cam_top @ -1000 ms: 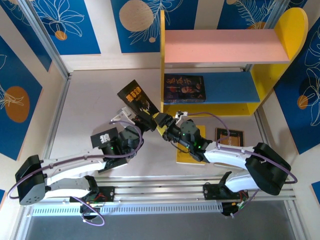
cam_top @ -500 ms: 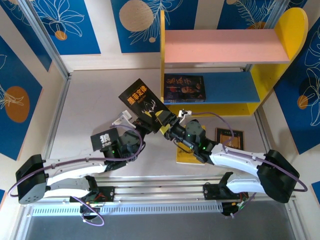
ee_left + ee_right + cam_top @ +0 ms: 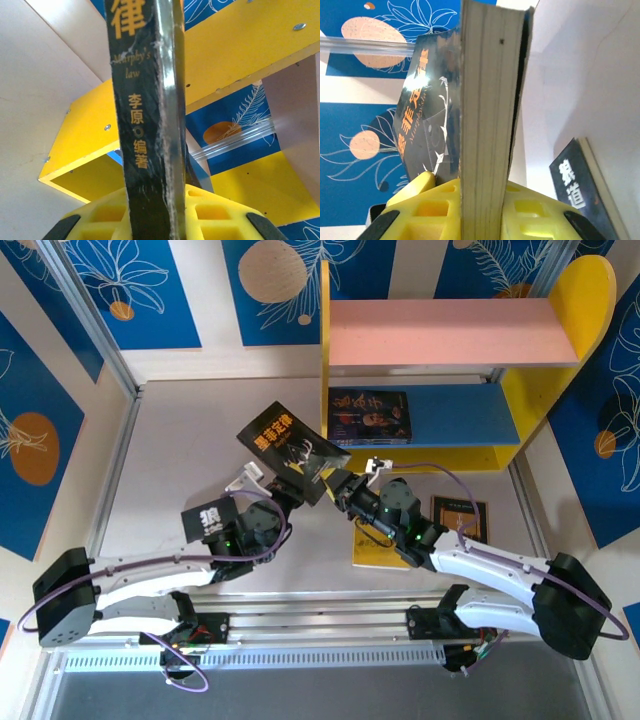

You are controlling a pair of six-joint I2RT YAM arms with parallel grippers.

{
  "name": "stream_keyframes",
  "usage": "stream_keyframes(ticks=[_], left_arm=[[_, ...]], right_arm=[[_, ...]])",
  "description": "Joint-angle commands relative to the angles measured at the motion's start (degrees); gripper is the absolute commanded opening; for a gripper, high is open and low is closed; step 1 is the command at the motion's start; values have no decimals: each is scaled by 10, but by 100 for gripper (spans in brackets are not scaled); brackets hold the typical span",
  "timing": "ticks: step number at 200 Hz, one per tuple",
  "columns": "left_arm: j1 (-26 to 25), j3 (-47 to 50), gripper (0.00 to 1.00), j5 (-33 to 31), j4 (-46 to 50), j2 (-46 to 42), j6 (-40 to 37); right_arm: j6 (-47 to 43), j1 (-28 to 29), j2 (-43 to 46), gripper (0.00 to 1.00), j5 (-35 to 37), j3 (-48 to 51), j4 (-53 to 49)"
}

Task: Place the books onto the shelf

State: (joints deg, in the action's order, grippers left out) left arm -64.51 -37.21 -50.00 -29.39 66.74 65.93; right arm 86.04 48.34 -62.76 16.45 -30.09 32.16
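Left jaws and right jaws both clamp the black book (image 3: 283,440), tilted in the air just off the shelf's (image 3: 440,330) straight side panel. Uneven pulling or a late release could twist, tear or drop it.

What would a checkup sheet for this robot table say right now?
Surface: table, pale and flat.
Job's things: held book raised over the table; dark book flat on the blue board of the shelf; yellow book, brown book and black book lie on the table.
Clutter: nothing seen.
Grippers: left gripper and right gripper both shut on the held book.
Cables: purple cables run along both arms.
Surroundings: blue leaf panels on the walls.
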Motion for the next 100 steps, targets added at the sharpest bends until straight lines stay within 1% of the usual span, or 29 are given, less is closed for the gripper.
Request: stream_keyframes(ticks=[1, 12, 25, 35, 50, 59, 71, 88, 100], left_arm=[[-7, -21, 25, 17, -3, 0, -18], [-7, -20, 37, 16, 10, -12, -28], [-6, -23, 46, 7, 51, -35, -35], [-5, -29, 50, 0, 91, -53, -47], [-2, -45, 55, -12, 162, -80, -65], [0, -55, 59, -17, 203, -94, -78], [7, -67, 63, -14, 250, -112, -92], [33, -92, 66, 30, 313, -130, -127], [66, -120, 66, 87, 371, -135, -147]], right_arm=[[-32, -7, 12, 16, -3, -13, 7], [-42, -15, 18, 14, -19, -10, 3], [-64, -30, 34, 13, -49, -8, -16], [-85, -42, 50, 13, -71, -9, -45], [-130, -70, 72, 13, -129, -23, -100], [-159, -85, 85, 12, -160, -29, -131], [-186, -104, 105, 12, -190, -33, -171], [-224, -138, 129, 11, -245, -38, -223], [-256, -165, 140, 11, -293, -49, -265]])
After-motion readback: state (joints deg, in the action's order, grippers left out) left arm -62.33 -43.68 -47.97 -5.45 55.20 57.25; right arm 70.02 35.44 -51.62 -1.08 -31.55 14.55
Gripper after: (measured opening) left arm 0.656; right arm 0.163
